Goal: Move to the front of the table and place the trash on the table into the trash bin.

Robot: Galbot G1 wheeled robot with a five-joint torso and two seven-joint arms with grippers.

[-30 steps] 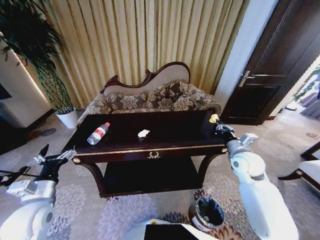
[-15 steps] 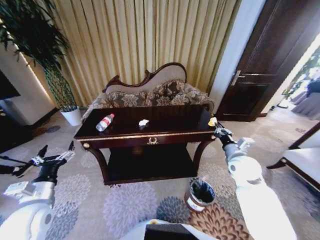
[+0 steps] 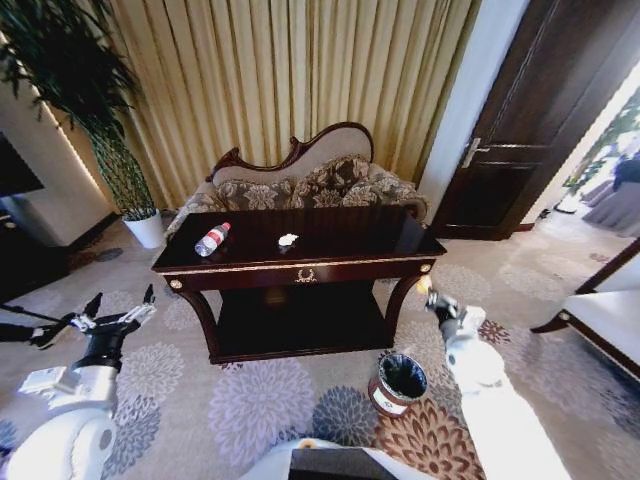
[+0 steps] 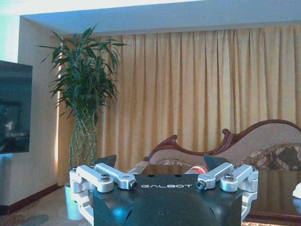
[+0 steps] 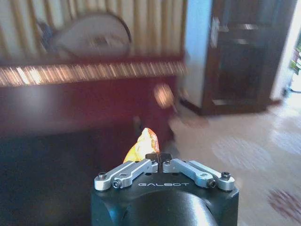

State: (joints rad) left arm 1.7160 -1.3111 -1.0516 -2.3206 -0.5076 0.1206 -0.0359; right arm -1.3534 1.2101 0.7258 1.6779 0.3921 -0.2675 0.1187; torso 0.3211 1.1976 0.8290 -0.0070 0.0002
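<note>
Beside the bench's [image 3: 300,268] right front leg, the right end effector [image 3: 428,298] pinches an orange scrap [image 5: 141,146], low and near the bin [image 3: 398,384], probably for dropping it in. On the benchtop lie the bottle [image 3: 211,239] and paper wad [image 3: 287,240]. Parked at left, the left end effector [image 3: 118,317] is spread wide. The right wrist view shows the closed fingers on the scrap plainly; the head view shows the bin.

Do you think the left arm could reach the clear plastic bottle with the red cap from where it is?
Probably not yet: the left gripper hangs open, off to the left of the dark wooden table, while the bottle lies on its top.
</note>
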